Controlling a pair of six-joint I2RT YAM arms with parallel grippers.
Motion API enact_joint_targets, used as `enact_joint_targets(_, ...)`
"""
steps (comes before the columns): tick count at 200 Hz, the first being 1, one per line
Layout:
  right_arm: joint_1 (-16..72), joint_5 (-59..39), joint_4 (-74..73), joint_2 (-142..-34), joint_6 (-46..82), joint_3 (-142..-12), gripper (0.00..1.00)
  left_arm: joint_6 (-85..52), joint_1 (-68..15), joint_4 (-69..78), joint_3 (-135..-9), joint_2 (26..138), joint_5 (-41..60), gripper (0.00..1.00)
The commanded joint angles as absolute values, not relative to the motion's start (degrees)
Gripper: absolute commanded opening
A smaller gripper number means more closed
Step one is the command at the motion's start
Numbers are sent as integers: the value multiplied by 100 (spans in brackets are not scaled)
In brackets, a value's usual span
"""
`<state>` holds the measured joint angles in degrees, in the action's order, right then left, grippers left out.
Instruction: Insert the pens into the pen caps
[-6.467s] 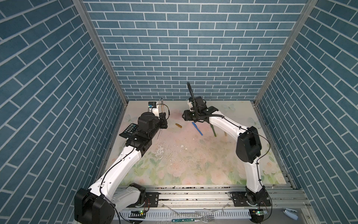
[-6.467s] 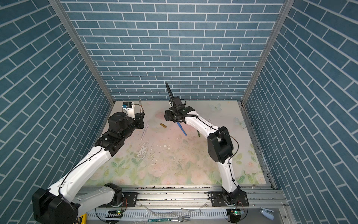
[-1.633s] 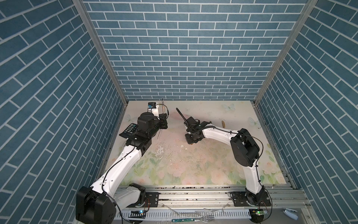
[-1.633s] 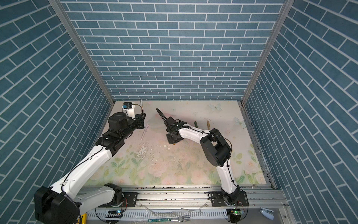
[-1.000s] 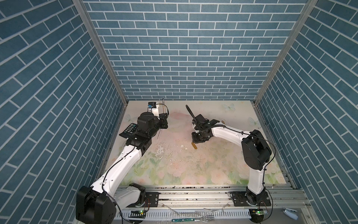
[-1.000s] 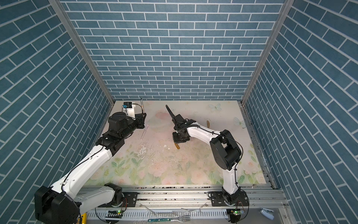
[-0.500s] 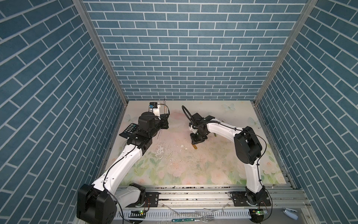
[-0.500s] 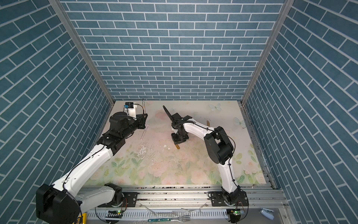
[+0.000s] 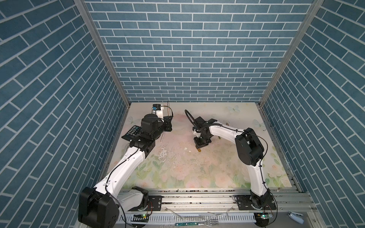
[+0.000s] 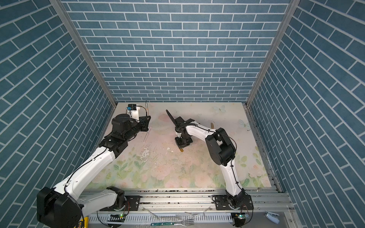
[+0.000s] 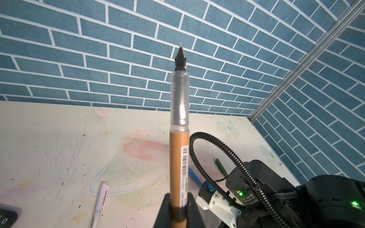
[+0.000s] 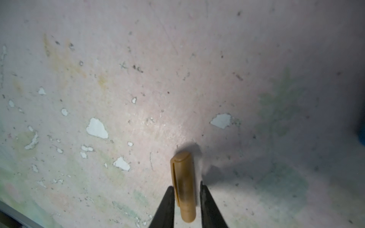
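My left gripper [image 11: 178,205] is shut on a gold pen [image 11: 178,154] and holds it upright near the back left of the table, dark tip up. The same gold pen [image 9: 168,108] shows in both top views, above the left gripper [image 9: 167,123]. Mid-table, my right gripper [image 12: 186,185] points down, closing on a gold pen cap [image 12: 182,169] just above the mat. The cap's [image 9: 199,149] closed end sticks out past the fingertips. A pale pink pen [image 11: 101,199] lies on the mat by the left gripper. A blue pen [image 11: 194,176] and a green pen [image 11: 221,166] lie behind the right wrist.
A black calculator [image 9: 131,132] lies at the left edge beside the left arm. A tan pen [image 10: 212,125] lies behind the right forearm. A teal-handled fork [image 9: 197,224] rests on the front rail. Brick walls close in three sides. The floral mat [image 9: 197,173] is worn and flaked.
The right arm's elbow has swung left and its wrist has turned, while the gripper has moved forward and down to the gold cap. The left arm holds still with its pen.
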<state>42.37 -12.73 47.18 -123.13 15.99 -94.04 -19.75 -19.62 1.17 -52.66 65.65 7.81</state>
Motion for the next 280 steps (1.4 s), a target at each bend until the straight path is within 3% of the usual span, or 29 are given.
enact_joint_targets(1,4255,-1246,4650,-12428,1512,-9510,25,-1979,-1938,205,-5291,6618,852,0)
enact_joint_targets(159,4614,-160,4506,-12605,2016,-9544,18,-1983,-1942,186,-5300,6609,835,0)
enact_joint_targets(232,4562,-26,3281,-10724,2162,-8840,15,-1979,-1949,695,-5102,6577,1253,0)
enact_joint_targets(280,4400,676,1889,-9244,2226,-8091,13,-2091,-2148,1607,-4902,6736,2533,0)
